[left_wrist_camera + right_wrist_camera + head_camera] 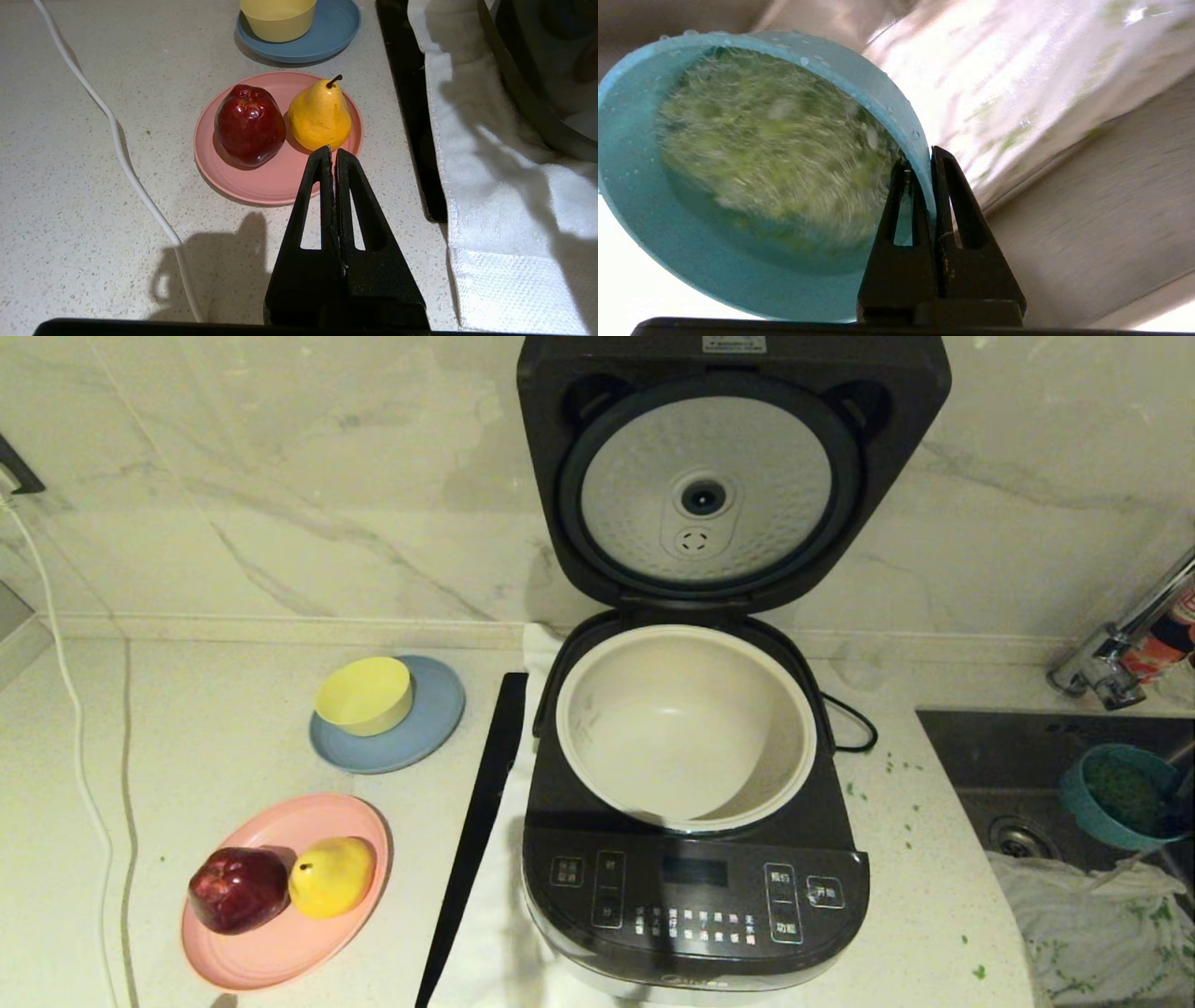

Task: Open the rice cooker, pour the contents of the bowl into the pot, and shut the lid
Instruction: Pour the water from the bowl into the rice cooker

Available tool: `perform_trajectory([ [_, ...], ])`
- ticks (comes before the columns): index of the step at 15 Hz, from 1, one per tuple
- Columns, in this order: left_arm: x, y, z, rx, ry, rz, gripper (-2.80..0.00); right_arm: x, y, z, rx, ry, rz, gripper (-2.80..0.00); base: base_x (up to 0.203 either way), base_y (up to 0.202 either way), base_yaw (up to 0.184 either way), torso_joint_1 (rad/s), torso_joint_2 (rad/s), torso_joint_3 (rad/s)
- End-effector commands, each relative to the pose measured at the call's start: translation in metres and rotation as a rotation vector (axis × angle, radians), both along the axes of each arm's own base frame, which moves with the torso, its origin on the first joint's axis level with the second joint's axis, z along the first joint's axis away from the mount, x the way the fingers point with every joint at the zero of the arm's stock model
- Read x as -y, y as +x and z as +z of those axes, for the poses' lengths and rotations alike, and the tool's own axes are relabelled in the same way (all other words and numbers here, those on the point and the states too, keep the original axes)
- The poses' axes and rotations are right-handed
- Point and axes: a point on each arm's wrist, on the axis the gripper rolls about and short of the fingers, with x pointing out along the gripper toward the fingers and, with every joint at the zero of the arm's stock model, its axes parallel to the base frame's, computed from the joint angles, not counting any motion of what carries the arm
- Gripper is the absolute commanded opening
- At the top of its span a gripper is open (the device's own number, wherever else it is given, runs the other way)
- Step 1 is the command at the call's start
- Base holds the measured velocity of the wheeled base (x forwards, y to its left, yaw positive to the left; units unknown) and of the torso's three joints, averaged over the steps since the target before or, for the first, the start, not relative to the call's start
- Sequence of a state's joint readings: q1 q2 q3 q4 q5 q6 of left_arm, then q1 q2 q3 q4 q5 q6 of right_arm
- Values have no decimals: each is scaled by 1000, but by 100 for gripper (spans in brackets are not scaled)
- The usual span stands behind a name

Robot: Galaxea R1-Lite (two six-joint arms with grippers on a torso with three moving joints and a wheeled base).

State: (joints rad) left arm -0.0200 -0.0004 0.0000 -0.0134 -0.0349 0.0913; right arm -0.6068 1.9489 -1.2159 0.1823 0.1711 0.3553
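Note:
The dark grey rice cooker (691, 896) stands mid-counter with its lid (705, 495) swung up, the dimpled silver underside facing me. Its cream-white pot (686, 728) looks bare inside. Far to the right, over the sink, the teal bowl (1116, 798) hangs tilted, filled with chopped green contents (1125, 793). In the right wrist view my right gripper (924, 161) is shut on the bowl (691, 261) rim, one finger inside beside the contents (775, 154), one outside. My left gripper (332, 150) is shut on nothing, above the counter by the pink plate.
A yellow bowl (366, 693) sits on a blue plate (439, 728). A pink plate (280, 943) holds a red apple (238, 889) and a yellow pear (331, 875). A black strip (481, 821) and a white towel (504, 186) lie left of the cooker. The sink (990, 747), faucet (1120, 644) and a cloth (1092, 924) are on the right. Green bits dot the counter.

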Motion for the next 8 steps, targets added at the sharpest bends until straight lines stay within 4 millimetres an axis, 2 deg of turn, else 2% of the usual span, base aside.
perform_trajectory([
  [1,0,0,-2,-6,0,0,-280,-50,-5,35,50,-29,114,-280,0,0,0,0,0,0],
  [5,0,0,-2,-6,1,0,-280,-132,-18,84,85,-76,322,-280,0,0,0,0,0,0],
  [8,0,0,-2,-6,1,0,-280,-185,-31,122,128,-125,463,-280,0,0,0,0,0,0],
])
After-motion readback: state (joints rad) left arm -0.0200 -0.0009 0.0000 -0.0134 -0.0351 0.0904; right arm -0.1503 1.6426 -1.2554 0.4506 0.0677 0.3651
